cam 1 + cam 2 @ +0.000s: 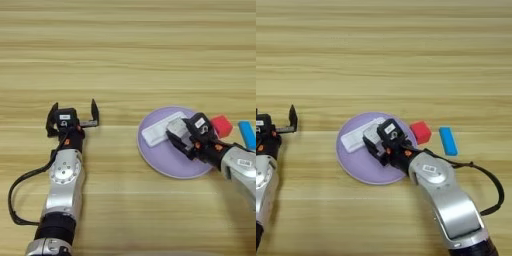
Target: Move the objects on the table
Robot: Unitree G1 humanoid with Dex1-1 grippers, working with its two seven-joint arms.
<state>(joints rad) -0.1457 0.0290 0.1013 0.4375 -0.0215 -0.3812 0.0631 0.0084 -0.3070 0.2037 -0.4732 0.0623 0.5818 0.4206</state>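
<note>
A round lilac plate (159,156) lies right of the table's middle, with a white remote-like bar (157,131) resting on its far left part. Over the plate, my right gripper (176,134) is shut on a small grey flat rectangle (175,126), which sits between its black fingers just right of the bar. A small red cube (420,132) stands on the wood by the plate's right rim. Further right lies a small blue oblong block (447,140). My left gripper (73,116) is parked open on the left, holding nothing.
The light wooden table (125,50) fills the view. A black cable (15,192) loops beside my left forearm, and another (491,185) curves beside my right arm.
</note>
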